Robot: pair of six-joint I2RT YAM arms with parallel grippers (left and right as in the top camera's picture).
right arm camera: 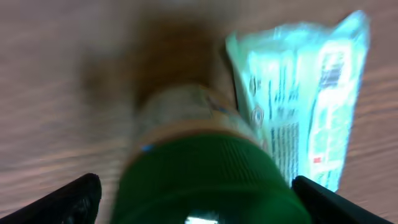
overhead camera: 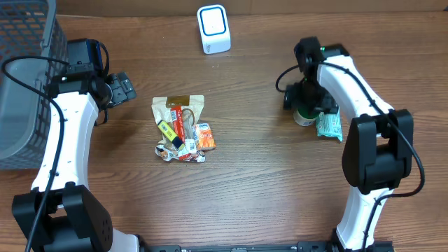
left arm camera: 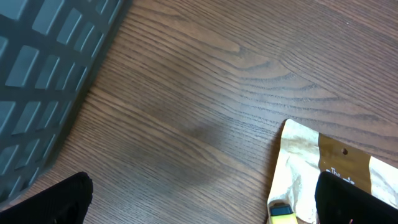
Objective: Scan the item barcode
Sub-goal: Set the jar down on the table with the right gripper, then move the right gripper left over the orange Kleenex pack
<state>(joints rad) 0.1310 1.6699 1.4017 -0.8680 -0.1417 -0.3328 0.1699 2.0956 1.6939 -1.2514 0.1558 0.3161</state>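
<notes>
A jar with a green cap [right arm camera: 205,180] stands upright on the table, blurred and close, between the two fingers of my right gripper [right arm camera: 199,202]. The fingers stand wide and open, with a gap to the cap on the left. From above, the right gripper [overhead camera: 309,103] hangs over the jar [overhead camera: 304,117]. A pale green packet [right arm camera: 305,99] lies flat just right of it. The white scanner [overhead camera: 213,29] stands at the back centre. My left gripper [left arm camera: 202,202] is open and holds nothing, raised beside a beige pouch [left arm camera: 323,168] with a yellow item [left arm camera: 281,213] on it.
A heap of small packets [overhead camera: 183,133] lies left of centre, to the right of the left gripper [overhead camera: 126,89]. A grey mesh basket [overhead camera: 24,84] fills the far left; its wall [left arm camera: 43,74] is close to the left wrist. Bare wood lies between heap and jar.
</notes>
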